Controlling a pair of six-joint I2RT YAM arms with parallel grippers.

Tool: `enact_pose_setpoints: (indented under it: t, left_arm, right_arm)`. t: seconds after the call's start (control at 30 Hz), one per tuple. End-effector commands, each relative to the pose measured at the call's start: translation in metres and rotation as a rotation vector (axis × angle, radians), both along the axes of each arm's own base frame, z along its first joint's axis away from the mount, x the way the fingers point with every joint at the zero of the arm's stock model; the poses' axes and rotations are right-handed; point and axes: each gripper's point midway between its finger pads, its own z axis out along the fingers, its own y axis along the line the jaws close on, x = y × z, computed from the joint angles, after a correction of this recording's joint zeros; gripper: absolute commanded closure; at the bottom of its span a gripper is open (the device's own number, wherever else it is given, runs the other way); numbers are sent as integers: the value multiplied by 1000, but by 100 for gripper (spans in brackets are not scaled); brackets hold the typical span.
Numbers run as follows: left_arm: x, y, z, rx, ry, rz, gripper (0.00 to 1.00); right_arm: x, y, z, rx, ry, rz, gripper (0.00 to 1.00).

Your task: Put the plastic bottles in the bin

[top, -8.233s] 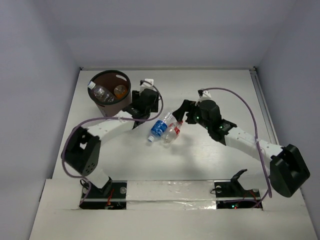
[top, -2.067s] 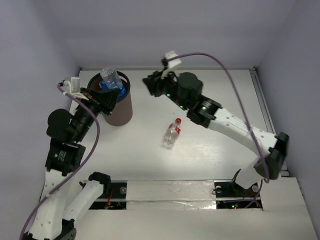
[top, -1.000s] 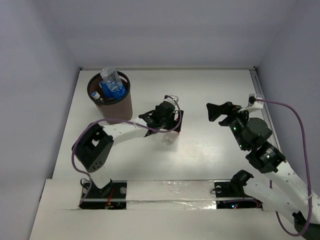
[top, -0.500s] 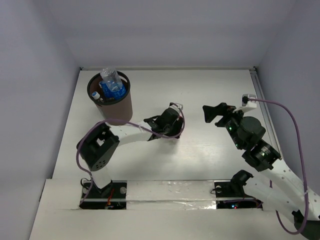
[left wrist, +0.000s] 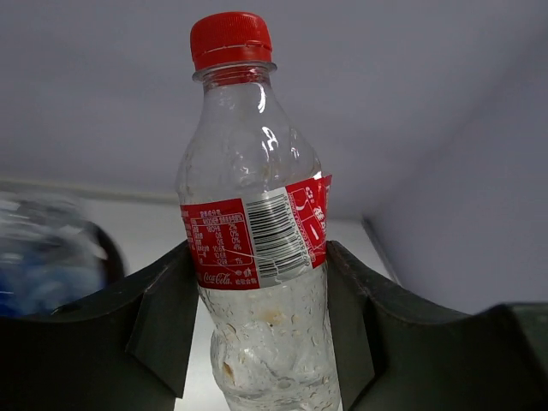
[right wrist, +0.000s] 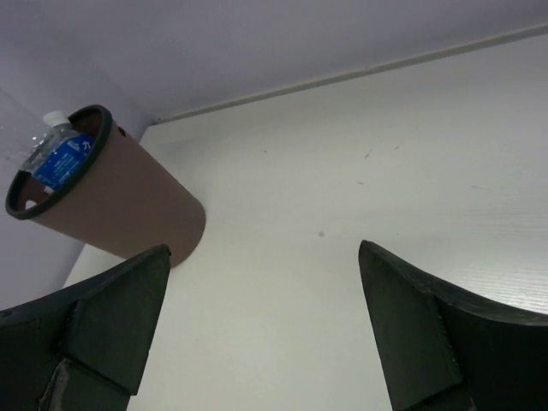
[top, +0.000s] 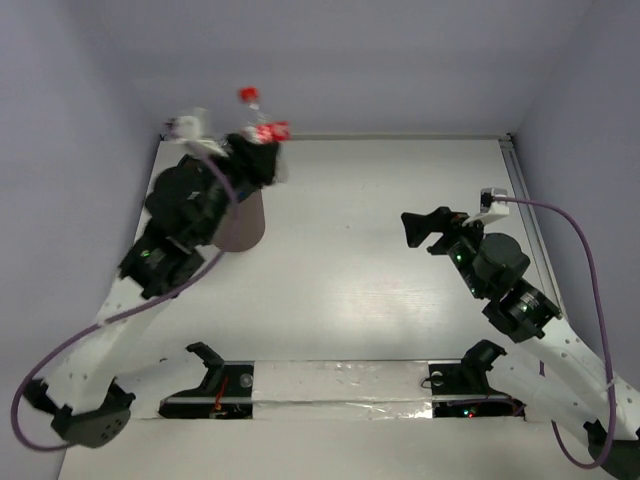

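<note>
Overhead, my left hand (left wrist: 257, 330) was clamped on the clear, red-capped plastic bottle (left wrist: 255, 248). Its dark pads pressed the crinkled body at and below the glossy red label, cap up, seemingly above the dark brown, round, tapered bin (top: 240, 225) at the far left of the white bench (top: 380, 290). The bottle looked empty and thin-walled, so I judged it light, springy and slippery, best held around the middle rather than by the narrow neck. A blue-labelled bottle (right wrist: 60, 154) poked above the bin's rim. My right hand (right wrist: 265, 342) hung apart, holding nothing.
</note>
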Motion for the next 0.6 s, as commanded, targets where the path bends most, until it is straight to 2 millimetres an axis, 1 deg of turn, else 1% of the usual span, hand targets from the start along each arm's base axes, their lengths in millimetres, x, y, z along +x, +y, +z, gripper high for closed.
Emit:
enact_pose_setpoints:
  t: [0.0, 0.03, 0.07, 0.1, 0.13, 0.17, 0.2, 0.23, 0.3, 0.33, 0.4, 0.53, 0.57]
  left_arm:
    - [9, 69, 13, 39, -12, 222, 60]
    - [17, 106, 11, 57, -3, 369, 60]
    - [20, 118, 10, 60, 1, 412, 60]
    - [23, 135, 7, 83, 7, 475, 61]
    - [28, 152, -2, 104, 30, 540, 61]
    - [33, 180, -10, 121, 53, 634, 61]
    - [36, 192, -16, 133, 72, 671, 61]
    - [39, 200, -25, 146, 95, 689, 61]
    - [41, 217, -36, 160, 119, 748, 61]
    - [41, 219, -36, 160, 117, 760, 61]
    - [47, 227, -44, 167, 143, 785, 61]
    - [70, 218, -64, 185, 178, 736, 61]
    - [79, 217, -74, 191, 200, 731, 61]
  right_arm:
    - [1, 8, 18, 37, -58, 40, 4]
    - [1, 10, 19, 37, -61, 49, 4]
    - [2, 11, 18, 35, -59, 49, 4]
    - [1, 12, 20, 36, -61, 56, 4]
    - [0, 11, 20, 31, -63, 57, 4]
    - [0, 11, 20, 30, -63, 56, 4]
    - [0, 11, 19, 27, -64, 56, 4]
    - [0, 10, 18, 21, -62, 53, 4]
    - [0, 10, 18, 21, -63, 54, 4]
    - [0, 10, 17, 17, -63, 54, 4]
    - [1, 11, 13, 9, -55, 59, 4]
    - [1, 14, 9, 8, -55, 70, 4]
    - [2, 14, 8, 6, -53, 71, 4]
